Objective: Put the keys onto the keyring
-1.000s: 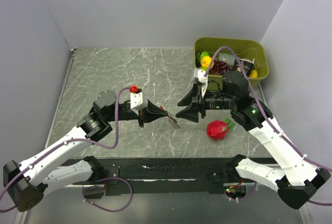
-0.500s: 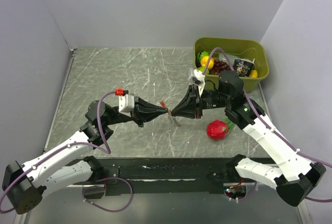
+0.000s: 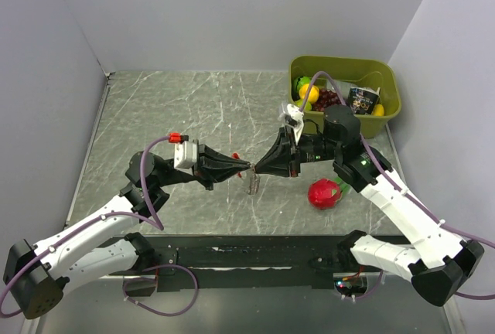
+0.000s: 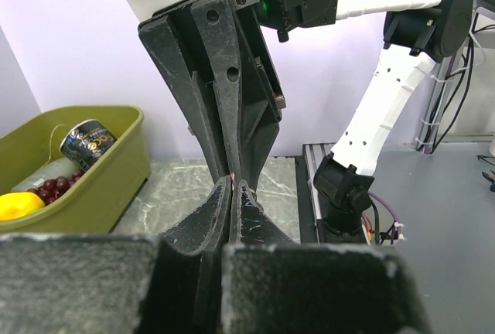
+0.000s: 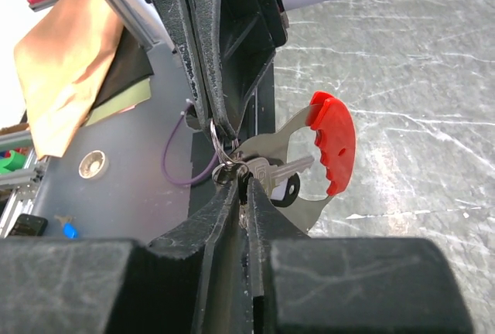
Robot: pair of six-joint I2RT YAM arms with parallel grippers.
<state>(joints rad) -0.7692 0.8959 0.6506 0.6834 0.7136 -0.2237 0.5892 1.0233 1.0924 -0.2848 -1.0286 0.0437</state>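
**Right gripper closes in on the bunch: both arms now hold it**

A second ago the right gripper [image 3: 261, 168] stands spread and apart from the left arm. Now its fingers are drawn almost together, tip to tip with the left gripper [image 3: 245, 167] over the middle of the marble table [image 3: 155, 117]. The left gripper is pressed tight, as it was, and in the right wrist view its tips pinch the thin wire of the keyring [image 5: 217, 147].

The right fingers nip in just below, where the head of a key meets the ring. Whether they bite the key or the wire I cannot tell. I judge this to be the start of the two-handed work: one arm steadies the ring while the other works a key along it. No threading shows yet.

The keys [image 3: 252, 185] hang from the meeting point of the two grippers, apparently clear of the tabletop, well away from the toy strawberry [image 3: 325, 193] and the green bin [image 3: 344, 66]. Their long axis runs from the ring end at the fingertips down to the free end. A second ago the bunch slanted off toward the right arm; now it hangs straighter, toward the near edge in the top view. In the right wrist view the red piece [image 5: 334, 144] lies farthest from the ring, with the silver key blade [image 5: 285, 169] between them.
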